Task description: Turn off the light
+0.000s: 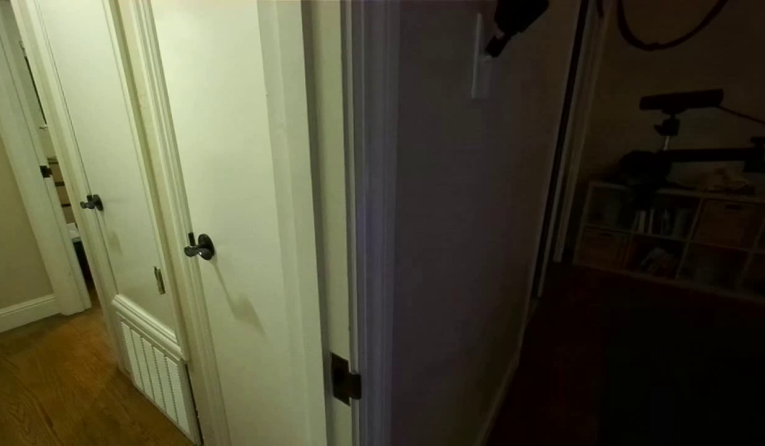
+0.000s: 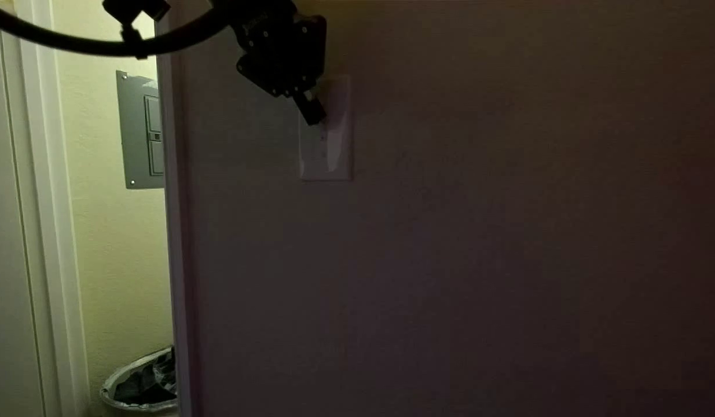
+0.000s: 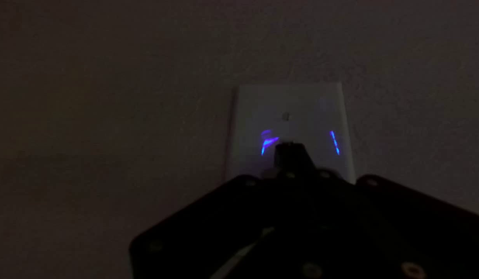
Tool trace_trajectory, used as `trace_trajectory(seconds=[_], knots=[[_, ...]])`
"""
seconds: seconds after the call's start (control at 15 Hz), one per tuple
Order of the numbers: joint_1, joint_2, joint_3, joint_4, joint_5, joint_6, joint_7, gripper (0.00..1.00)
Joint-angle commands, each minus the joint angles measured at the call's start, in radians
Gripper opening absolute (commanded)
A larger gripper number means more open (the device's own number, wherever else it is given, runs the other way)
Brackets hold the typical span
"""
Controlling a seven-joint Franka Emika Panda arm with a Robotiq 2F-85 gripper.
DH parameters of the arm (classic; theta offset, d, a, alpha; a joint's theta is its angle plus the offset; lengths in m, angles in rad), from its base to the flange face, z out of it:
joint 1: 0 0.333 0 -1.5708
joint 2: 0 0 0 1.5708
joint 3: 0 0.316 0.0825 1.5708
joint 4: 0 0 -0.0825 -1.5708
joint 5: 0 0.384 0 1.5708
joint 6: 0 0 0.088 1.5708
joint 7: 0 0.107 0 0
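We find the light switch point(image 2: 331, 159), a pale upright plate, on the dim wall point(image 2: 450, 243); it shows in both exterior views and in the wrist view. Seen from the wrist, a screw point(image 3: 286, 116) sits in its face, and blue-violet glints point(image 3: 335, 143) lie on it to either side of the tool point(image 3: 290, 149). We see that tool clenched, its fingers together as one narrow tip slanting down in front of the switch. It hides the lower part of the switch in the wrist view, and we cannot tell whether the tip touches it. Above, a dark cable point(image 2: 96, 49) arcs across the top of an exterior view.

Past the wall's edge we look into a brighter space, where a grey panel point(image 2: 138, 130) is mounted and, lower down, a bin point(image 2: 138, 409) holds dark contents point(image 2: 142, 389) we cannot make out. In an exterior view, white doors point(image 1: 227, 155) with dark handles point(image 1: 201, 246) stand well lit, a slatted vent point(image 1: 154, 365) low down near the wooden floor point(image 1: 41, 390). On the shadowed side we make out a cubby shelf point(image 1: 694, 218) and, above it, a bar-shaped device point(image 1: 681, 100) on a stand point(image 1: 667, 141)
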Motion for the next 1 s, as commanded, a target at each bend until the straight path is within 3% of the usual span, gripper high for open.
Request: trace_trajectory(seconds=[0.0,0.4,0.93], knots=[[0.004,-0.022,-0.007,-0.06,0.037,0.002,-0.001,0.04],[-0.002,-0.049,-0.006,-0.081,0.013,-0.018,0.01,0.05],[0.006,-0.05,-0.009,-0.123,0.061,-0.193,-0.029,0.05]])
